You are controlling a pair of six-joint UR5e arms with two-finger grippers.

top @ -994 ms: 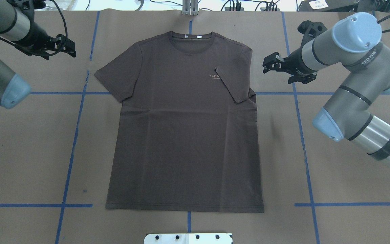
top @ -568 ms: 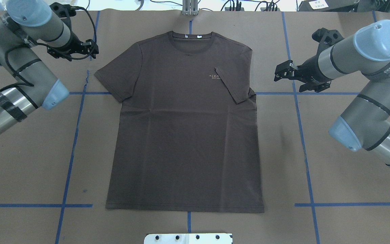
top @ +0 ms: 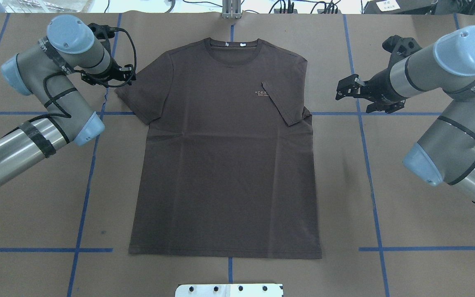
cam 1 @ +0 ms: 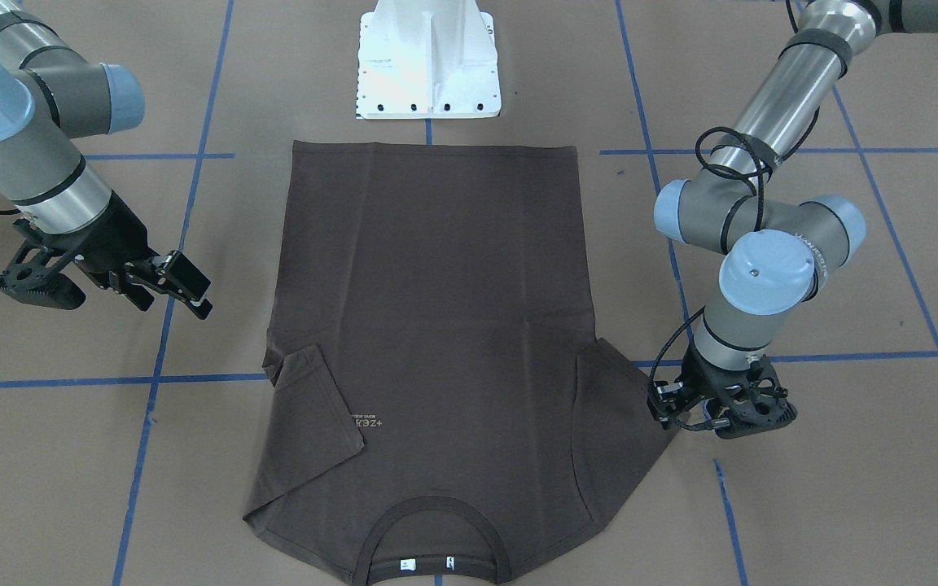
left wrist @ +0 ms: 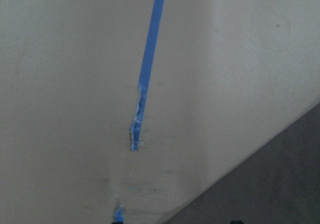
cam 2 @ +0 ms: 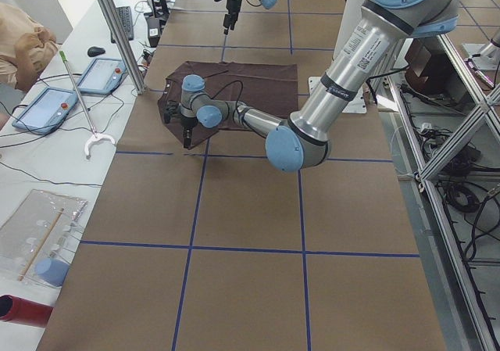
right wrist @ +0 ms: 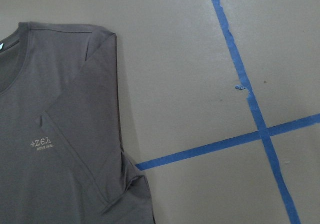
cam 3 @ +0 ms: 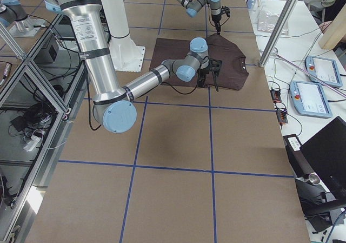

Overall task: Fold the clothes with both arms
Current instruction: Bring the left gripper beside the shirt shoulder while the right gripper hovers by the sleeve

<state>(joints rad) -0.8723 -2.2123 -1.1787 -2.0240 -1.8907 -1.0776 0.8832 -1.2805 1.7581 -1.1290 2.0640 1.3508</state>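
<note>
The dark brown T-shirt (top: 225, 165) lies flat, collar (top: 232, 44) at the far side; it also shows in the front view (cam 1: 428, 285). Its sleeve on my right side (top: 281, 99) is folded in over the chest beside the pale lettering (top: 261, 93). The other sleeve (top: 142, 95) is spread out. My left gripper (top: 129, 76) hangs just off that sleeve's outer edge, pointing down (cam 1: 668, 407), and looks open and empty. The left wrist view shows only table, tape and a shirt edge (left wrist: 280, 184). My right gripper (top: 338, 91) is open and empty, well off the shirt's right side (cam 1: 199, 297).
The table is covered in brown paper with blue tape lines (top: 369, 165). The white pedestal base (cam 1: 428, 73) stands at the near hem side. A metal post (top: 231, 10) is at the far edge. Tablets (cam 2: 47, 105) and a person (cam 2: 19, 38) are beyond the table.
My left arm has swung in from the far left, bringing its gripper to the spread sleeve's edge. My right gripper has drawn back to the right, away from the shirt.
</note>
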